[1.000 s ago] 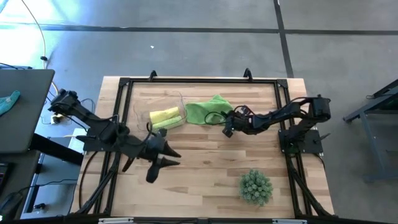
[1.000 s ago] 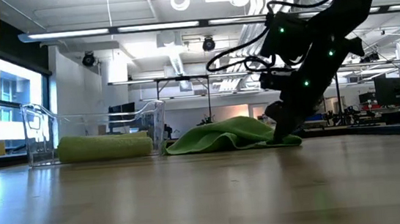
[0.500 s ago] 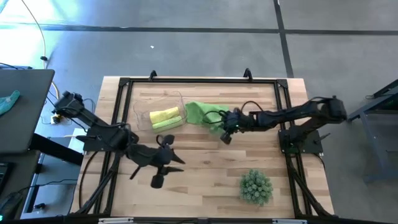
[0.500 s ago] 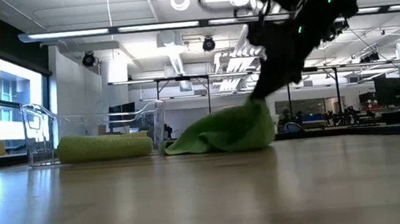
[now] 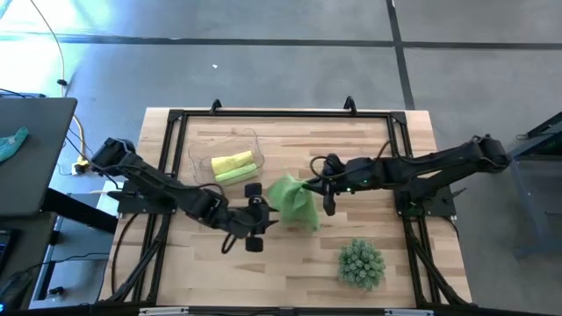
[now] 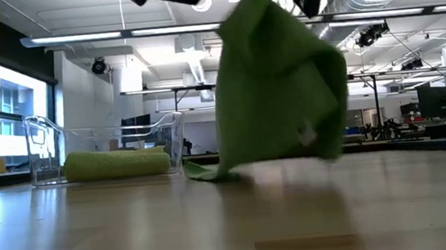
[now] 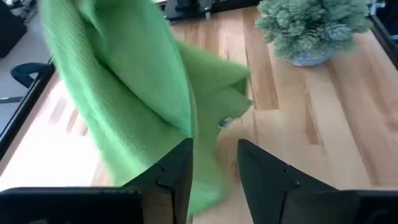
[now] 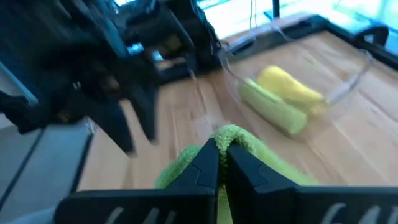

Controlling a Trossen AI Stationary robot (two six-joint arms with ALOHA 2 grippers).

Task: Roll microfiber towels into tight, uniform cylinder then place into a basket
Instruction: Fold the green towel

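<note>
High view first, and we read it from the left: the teal cloth (image 5: 12, 143) lies on a dark side stand off the surface's left edge. The left arm reaches in across the wooden surface (image 5: 299, 263), and the left end effector (image 5: 255, 217) sits near the middle, just left of the loose lime green towel (image 5: 294, 201). In the left wrist view we see its fingers (image 7: 177, 171) standing apart, with that towel (image 7: 124, 99) hanging right in front of them and partly against one finger; we cannot tell whether they grip it.

Farther back and left of centre stands the clear basket (image 5: 198, 149), holding a rolled yellow towel (image 5: 232, 161) and a rolled lime green towel (image 5: 236, 174) side by side. In the low view only the green roll (image 6: 117, 164) shows through the basket wall (image 6: 44, 146).

The loose towel is lifted by one pinched corner and hangs down, its lower edge at or just above the surface in the low view (image 6: 280, 82). The right end effector (image 5: 327, 187) holds it from the right, and the right wrist view shows its fingers (image 8: 205, 165) pressed together on a fold of the cloth (image 8: 239, 140).

Near the front right stands the spiky green plant (image 5: 362, 262), well apart from the towel.
</note>
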